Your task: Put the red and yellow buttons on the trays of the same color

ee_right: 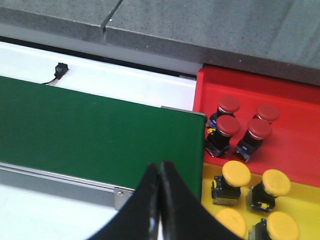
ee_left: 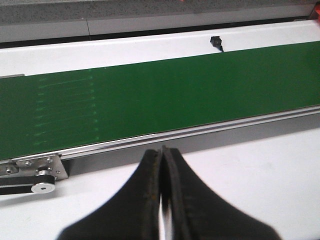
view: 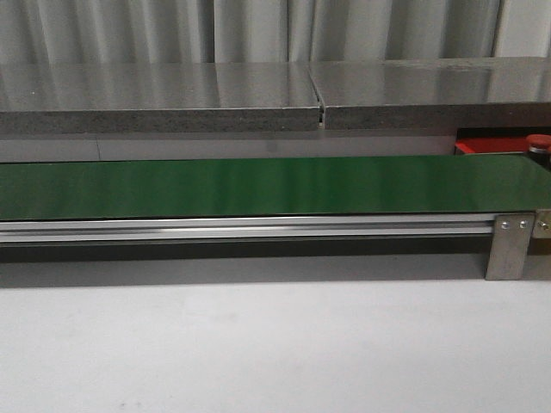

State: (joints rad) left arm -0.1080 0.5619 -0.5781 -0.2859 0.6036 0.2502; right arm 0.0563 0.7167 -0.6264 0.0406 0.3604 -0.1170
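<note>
Belt: a long glossy green strip running across the front view on a silver rail, nothing on it; everything else is placed from this belt.
Counter: pale and flat, on the robot's side of the belt.
Slabs: grey stone-like blocks beyond the belt, a narrow seam between two of them.
Left gripper: black fingers pressed together, nothing between them; it hovers over the counter just short of the belt's near rail.
Right gripper: fingers likewise pressed together and empty, over the belt's near edge by its right end.
Red tray: just past the belt's right end, on the far side; in the front view only a sliver of it shows above the belt's far right edge.
Red buttons: four in the red tray, grouped two by two close to the belt's end, domed caps up (each on a dark base).
Yellow tray: touching the red tray on its near side, also against the belt's right end.
Yellow buttons: four visible in the yellow tray, again two by two; the nearer pair is partly cut off by the picture edge.
Sensor: a small black part with a thin wire, on the white strip beyond the belt's far edge.
</note>
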